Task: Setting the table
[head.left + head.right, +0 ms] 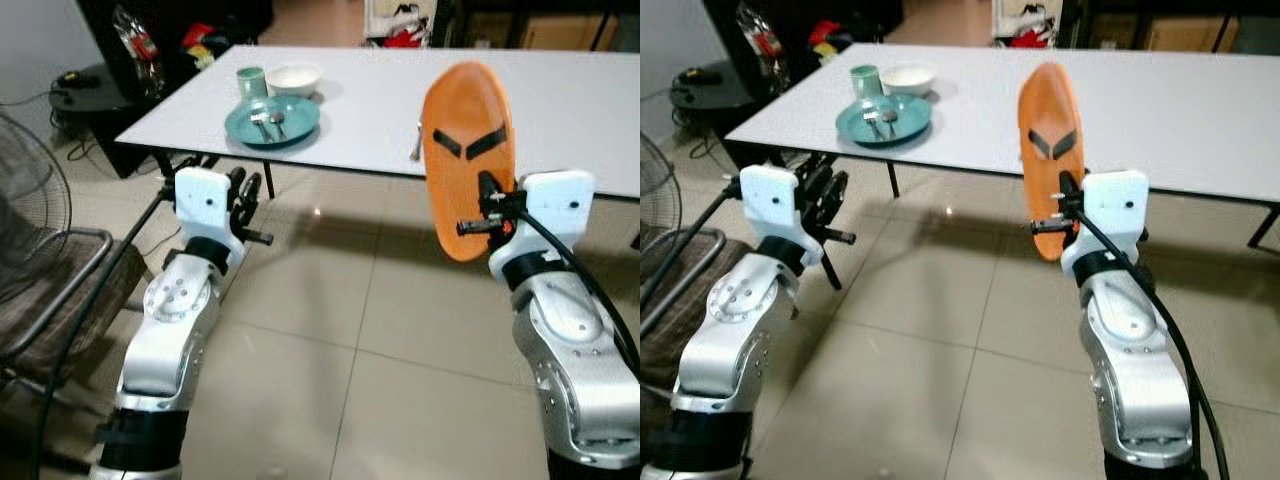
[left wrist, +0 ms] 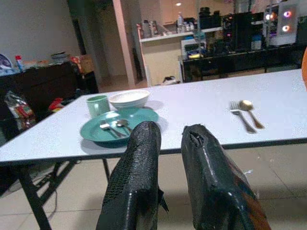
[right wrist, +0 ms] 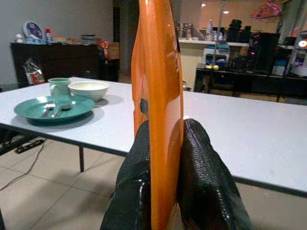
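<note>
One setting is laid at the far left of the table (image 1: 560,110): teal plate (image 1: 272,122), cup (image 1: 251,81), bowl (image 1: 294,78). The orange plate (image 1: 467,155) is held upright, clamped in the right gripper (image 1: 490,215), short of the near edge by the fork and spoon (image 2: 247,114); still to be placed. The left gripper (image 1: 250,195) is empty, fingers narrowly parted.

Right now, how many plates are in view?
2. A teal plate lies flat on the white table, holding a fork and spoon, beside a cup and bowl. An orange plate is held upright on edge in the right gripper, short of the table.
</note>
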Motion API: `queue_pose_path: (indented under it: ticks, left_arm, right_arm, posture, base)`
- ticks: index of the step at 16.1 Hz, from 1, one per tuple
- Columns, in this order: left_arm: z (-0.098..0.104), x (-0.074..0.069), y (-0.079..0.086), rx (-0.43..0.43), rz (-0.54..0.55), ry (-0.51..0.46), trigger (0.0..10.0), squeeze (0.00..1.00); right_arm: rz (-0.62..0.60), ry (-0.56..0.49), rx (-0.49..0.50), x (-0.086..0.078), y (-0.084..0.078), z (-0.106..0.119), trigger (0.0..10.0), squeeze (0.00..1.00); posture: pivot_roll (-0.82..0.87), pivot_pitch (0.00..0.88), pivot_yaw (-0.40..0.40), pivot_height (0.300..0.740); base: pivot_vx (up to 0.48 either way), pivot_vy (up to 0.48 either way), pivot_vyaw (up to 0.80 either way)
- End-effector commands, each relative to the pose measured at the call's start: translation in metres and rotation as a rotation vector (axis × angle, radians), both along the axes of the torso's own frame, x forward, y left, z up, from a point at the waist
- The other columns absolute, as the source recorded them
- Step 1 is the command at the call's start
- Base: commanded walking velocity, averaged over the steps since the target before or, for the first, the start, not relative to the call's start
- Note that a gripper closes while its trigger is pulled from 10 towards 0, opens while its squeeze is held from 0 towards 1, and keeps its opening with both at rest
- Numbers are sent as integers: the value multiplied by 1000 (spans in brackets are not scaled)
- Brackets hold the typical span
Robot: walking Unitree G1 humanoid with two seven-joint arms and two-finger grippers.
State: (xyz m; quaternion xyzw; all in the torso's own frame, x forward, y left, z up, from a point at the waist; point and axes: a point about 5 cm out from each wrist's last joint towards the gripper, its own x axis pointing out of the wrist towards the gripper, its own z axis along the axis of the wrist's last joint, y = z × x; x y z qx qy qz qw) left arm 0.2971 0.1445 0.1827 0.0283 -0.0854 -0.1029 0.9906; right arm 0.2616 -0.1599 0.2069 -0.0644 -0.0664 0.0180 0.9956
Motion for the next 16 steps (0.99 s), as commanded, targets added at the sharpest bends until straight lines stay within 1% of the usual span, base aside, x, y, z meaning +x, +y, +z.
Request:
queue_pose_path:
  ticks: [1,5,7,11,16]
  left_arm:
    - [0,-2,11,3,26,7,10000,0]
    - [-2,-3,7,-10,33,10,10000,0]
    - [-4,-6,7,-16,41,15,10000,0]
    - [-5,-7,7,-24,49,18,10000,0]
    - [-5,-6,4,-25,29,20,10000,0]
  right_arm:
    - [73,-34,13,-1,14,7,10000,0]
    - [72,-29,11,-1,10,8,10000,0]
    - [94,-29,-4,0,10,9,10000,0]
    - [108,-27,-11,1,11,9,10000,0]
    - [95,-28,-10,1,8,10,10000,0]
  posture:
    - [-23,0,82,740]
    - [-25,0,58,740]
    - [-20,0,42,740]
    - [-16,0,34,740]
    - [-32,0,52,740]
  base:
    - [337,0,0]
    - [343,0,-800]
    - [341,0,-738]
    - [344,0,0]
    - [346,0,0]
